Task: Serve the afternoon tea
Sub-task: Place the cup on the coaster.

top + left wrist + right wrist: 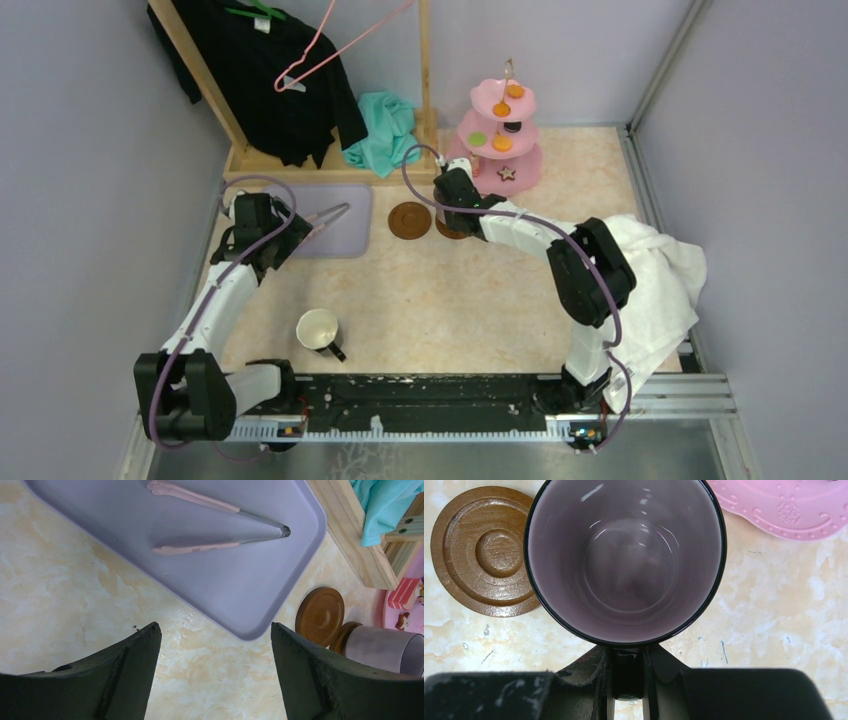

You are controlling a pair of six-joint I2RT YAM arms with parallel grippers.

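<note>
right end effector [628,667] is clamping the glossy see-through mug [624,560] by its handle — ridged round coaster [484,550] lying at nine o'clock; left end effector [215,650] is hanging with fingers apart.

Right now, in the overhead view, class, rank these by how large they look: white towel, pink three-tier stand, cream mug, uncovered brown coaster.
1. white towel
2. pink three-tier stand
3. cream mug and brown coaster: these look about alike. The mug stands taller, so it is nearer the camera, and I won't rank the two.

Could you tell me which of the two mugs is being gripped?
The greyish-purple see-through mug, its handle pinched by the right gripper; the cream mug sits alone, ungripped.
</note>
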